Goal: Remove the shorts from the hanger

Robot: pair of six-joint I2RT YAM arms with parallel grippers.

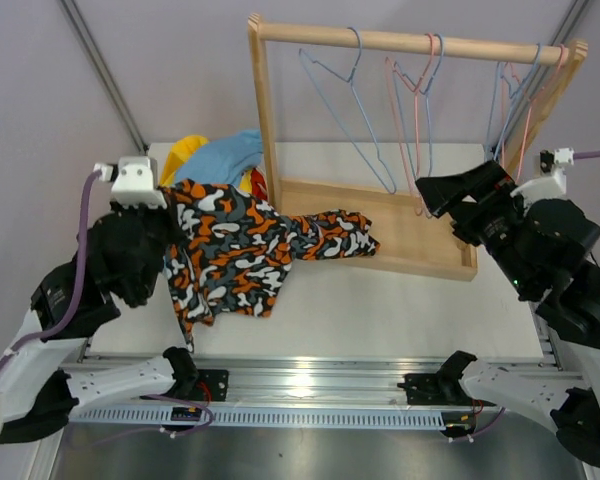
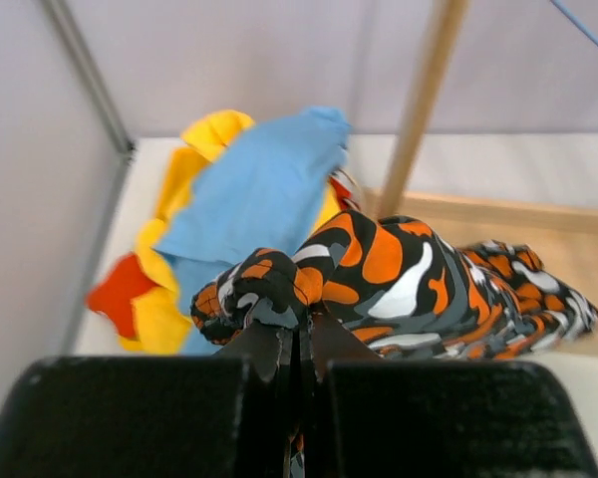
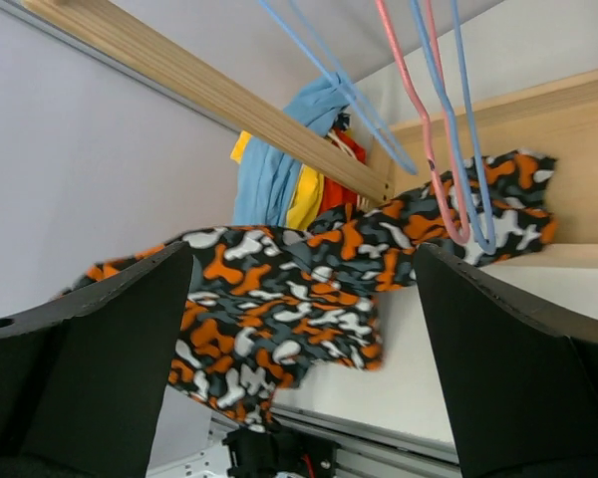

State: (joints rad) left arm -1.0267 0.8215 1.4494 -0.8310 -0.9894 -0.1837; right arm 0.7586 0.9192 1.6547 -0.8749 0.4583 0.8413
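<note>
Left gripper (image 2: pixel 299 334) is pinched tight on the blotch-print shorts (image 1: pixel 242 250) at a bunched edge; right gripper (image 3: pixel 301 289) gapes wide, empty. The fabric looks light and limp; I'd grab a gathered fold.

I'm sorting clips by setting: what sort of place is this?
Probably a robotics lab bench, not a home: two robot arms bolted to a metal rail, and a small wooden rack of bare hangers standing on a white table.

The fixed camera looks down from above and behind; both wrist cameras closely view the blotch-print shorts (image 2: pixel 379 279).
</note>
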